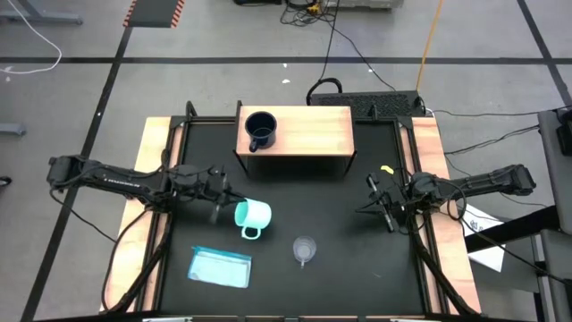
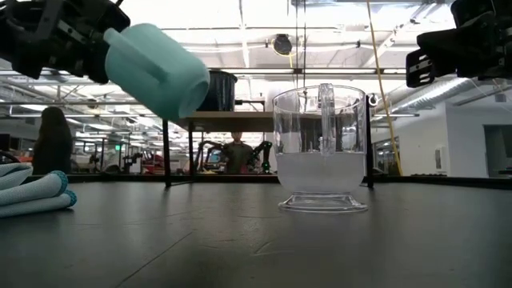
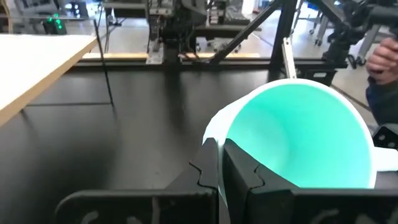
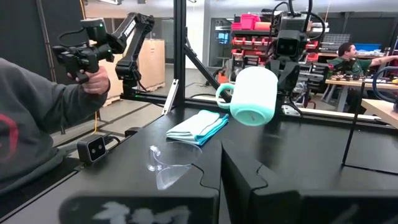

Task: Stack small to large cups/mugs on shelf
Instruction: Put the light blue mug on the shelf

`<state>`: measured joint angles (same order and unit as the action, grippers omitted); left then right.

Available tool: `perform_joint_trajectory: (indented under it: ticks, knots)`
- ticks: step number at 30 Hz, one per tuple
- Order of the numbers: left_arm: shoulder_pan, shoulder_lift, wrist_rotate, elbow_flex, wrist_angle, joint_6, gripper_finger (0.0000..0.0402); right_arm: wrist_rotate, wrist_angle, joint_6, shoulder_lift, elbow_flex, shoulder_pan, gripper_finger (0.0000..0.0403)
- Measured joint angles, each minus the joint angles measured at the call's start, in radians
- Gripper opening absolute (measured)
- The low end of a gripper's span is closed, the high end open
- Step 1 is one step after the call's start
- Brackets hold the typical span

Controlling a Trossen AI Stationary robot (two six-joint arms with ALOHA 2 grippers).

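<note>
Left gripper (image 1: 223, 208): pinching the rim of the turquoise mug (image 1: 253, 216), held tilted clear of the bench (image 1: 357, 268), in front of the shelf (image 1: 313, 130). Navy mug (image 1: 260, 131): upright on the shelf's left part; clear cup (image 1: 305, 249): on the bench near the front; right gripper (image 1: 382, 207): pressed together, idle at the right edge. Step, by judgement: carrying the turquoise mug to the shelf; next it needs raising and lining up over the navy mug.

Mug (image 1: 260, 131) on shelf (image 1: 304, 134) left end; 2nd mug (image 1: 252, 216) in front; cup (image 1: 305, 249) right of it; folded cloth front-left
</note>
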<state>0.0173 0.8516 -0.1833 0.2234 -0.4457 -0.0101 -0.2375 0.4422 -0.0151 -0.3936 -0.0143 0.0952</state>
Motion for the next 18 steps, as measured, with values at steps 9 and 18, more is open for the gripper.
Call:
perform_joint_trajectory:
  ticks: [9, 18]
  knots:
    - [0.012, 0.001, 0.000, -0.002, 0.005, -0.020, 0.0003, 0.000, 0.000, 0.000, 0.000, 0.000, 0.000, 0.0000]
    - [0.012, 0.001, 0.049, -0.002, -0.038, -0.028, 0.0003, 0.000, 0.001, -0.001, 0.000, 0.000, 0.000, 0.0000]
